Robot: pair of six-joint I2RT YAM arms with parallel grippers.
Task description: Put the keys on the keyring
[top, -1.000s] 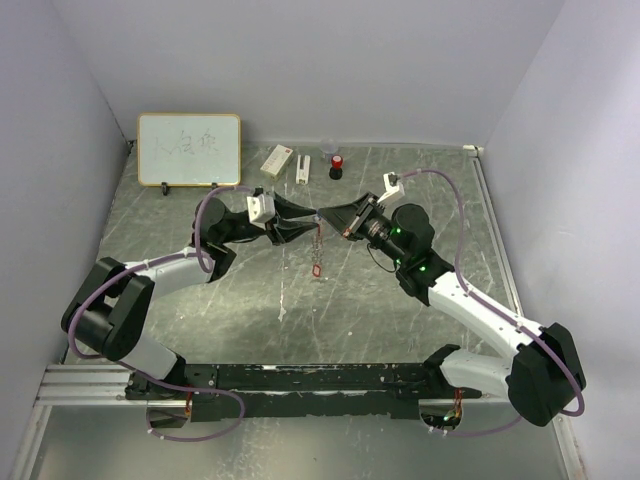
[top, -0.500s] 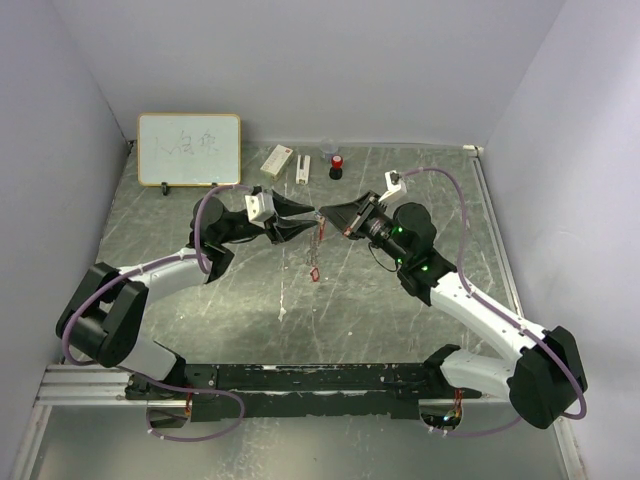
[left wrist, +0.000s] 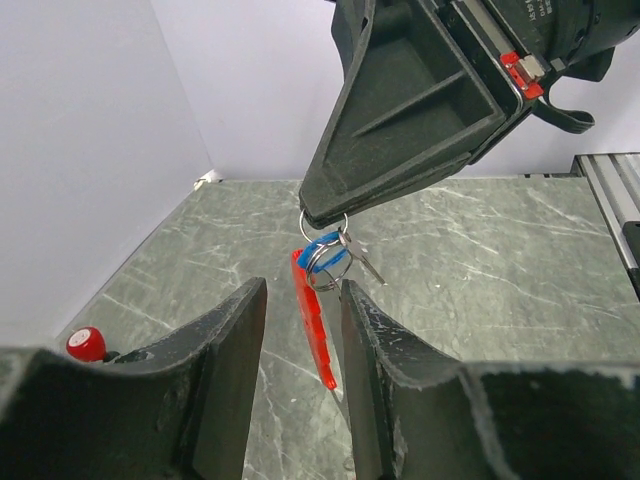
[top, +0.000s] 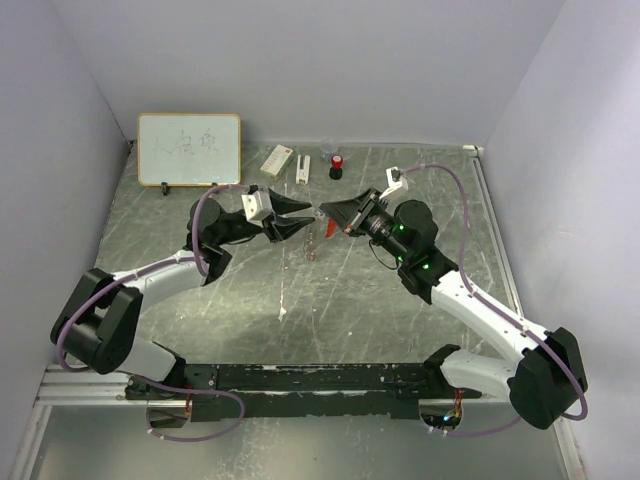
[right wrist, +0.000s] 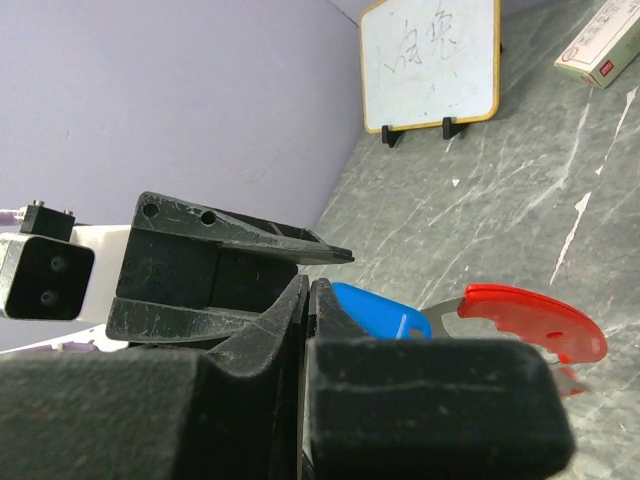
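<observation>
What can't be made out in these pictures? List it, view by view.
- Top external: the keyring and whatever hangs on it are too small to tell apart.
- Right wrist: the shut fingers of the right gripper hide its ring. The red piece is partly covered, so key or strap is unclear.
- Left wrist: only the blue key is plain; any second key is not identifiable.
- Top external: the whiteboard writing is too faint.

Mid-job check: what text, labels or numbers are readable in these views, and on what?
Whiteboard: handwritten characters, too faint to read.
Small box: printed label, too small to read.
Right gripper: white lettering on its body, cut off at the frame edge, unreadable.
Nothing else shows text.
</observation>
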